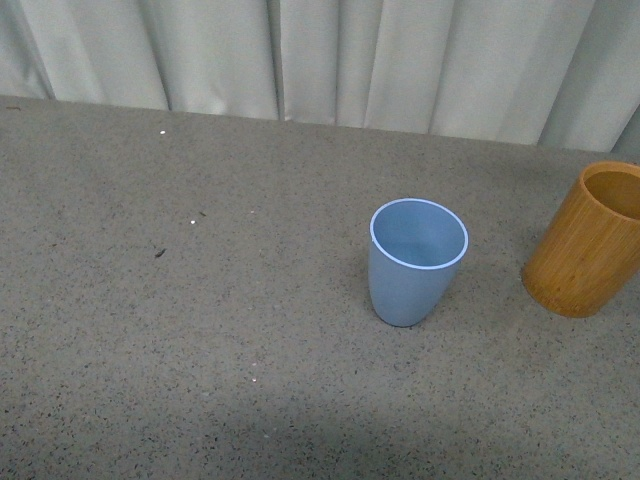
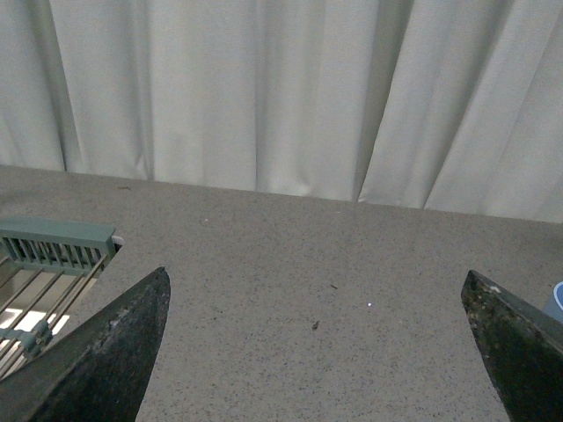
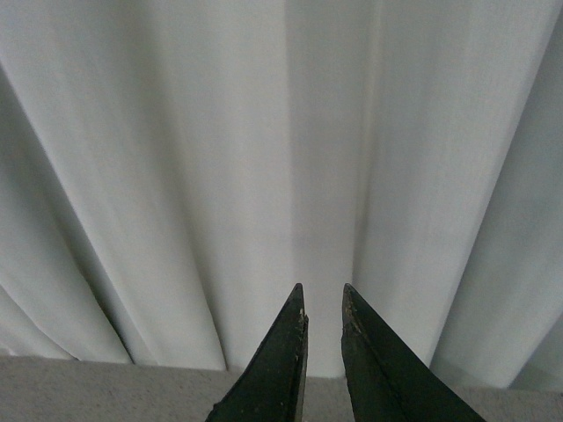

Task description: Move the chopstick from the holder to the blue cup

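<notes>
First, front view — blue cup (image 1: 415,270) upright right of centre on the grey table (image 1: 200,350), its mouth empty. The holder (image 1: 585,245) stands at the right edge, well apart from the cup and partly cut off by the frame. No chopstick shows in the visible part of its opening or anywhere on the table, so its location cannot be told. Neither arm appears.

Left wrist view — left gripper (image 2: 315,274) spread wide with nothing between its fingers, above bare table. A green slatted rack (image 2: 57,242) lies to one side, and a sliver of the blue cup (image 2: 556,299) sits at the frame's edge.

Right wrist view — right gripper (image 3: 322,288) points at the curtain (image 3: 176,176). Its fingers are drawn nearly together, leaving a narrow slit, with nothing seen held.

Handling, as a judgement: a thin stick of this kind should be light, stiff and smooth. It is likely to pivot or slip in a pinch. Hold is best taken on the stretch standing above the holder's rim, fingers square across the shaft, so that it lifts straight and hangs plumb for lowering into the cup.
</notes>
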Available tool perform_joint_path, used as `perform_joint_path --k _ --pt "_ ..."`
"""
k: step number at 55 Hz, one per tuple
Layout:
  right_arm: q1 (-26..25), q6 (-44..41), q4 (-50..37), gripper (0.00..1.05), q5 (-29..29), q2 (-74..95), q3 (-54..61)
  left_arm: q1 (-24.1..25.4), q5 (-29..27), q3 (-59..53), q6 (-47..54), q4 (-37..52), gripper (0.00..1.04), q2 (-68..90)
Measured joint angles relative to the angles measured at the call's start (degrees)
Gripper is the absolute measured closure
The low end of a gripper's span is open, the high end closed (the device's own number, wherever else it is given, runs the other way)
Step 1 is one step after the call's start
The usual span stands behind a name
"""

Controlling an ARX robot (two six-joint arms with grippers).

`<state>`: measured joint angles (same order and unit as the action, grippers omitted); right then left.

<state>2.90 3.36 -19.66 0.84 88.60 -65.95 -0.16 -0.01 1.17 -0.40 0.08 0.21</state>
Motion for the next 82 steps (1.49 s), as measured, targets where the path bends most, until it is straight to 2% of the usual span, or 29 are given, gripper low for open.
perform_joint_path --k 8,15,23,32,60,82 --pt "3.52 1.33 -1.22 0.92 -0.04 -1.79 0.63 0.0 0.0 0.0 0.0 0.0 0.07 0.0" --pt "10.1 4.72 -4.7 0.92 0.44 -1.57 3.78 0.0 0.0 0.02 0.0 0.0 0.07 0.0" --pt "14.86 7.87 -8.07 0.92 1.16 1.33 5.53 0.0 0.0 0.0 0.0 0.0 0.07 0.0" --pt "18.21 10.32 -11.08 0.92 1.4 5.29 6.8 0.0 0.0 0.02 0.0 0.0 0.07 0.0" --pt "19.02 13.55 -16.87 0.92 0.83 8.79 13.86 0.0 0.0 0.0 0.0 0.0 0.07 0.0" --pt "18.12 13.99 -17.97 0.92 1.05 9.64 15.74 0.0 0.0 0.02 0.0 0.0 0.07 0.0"
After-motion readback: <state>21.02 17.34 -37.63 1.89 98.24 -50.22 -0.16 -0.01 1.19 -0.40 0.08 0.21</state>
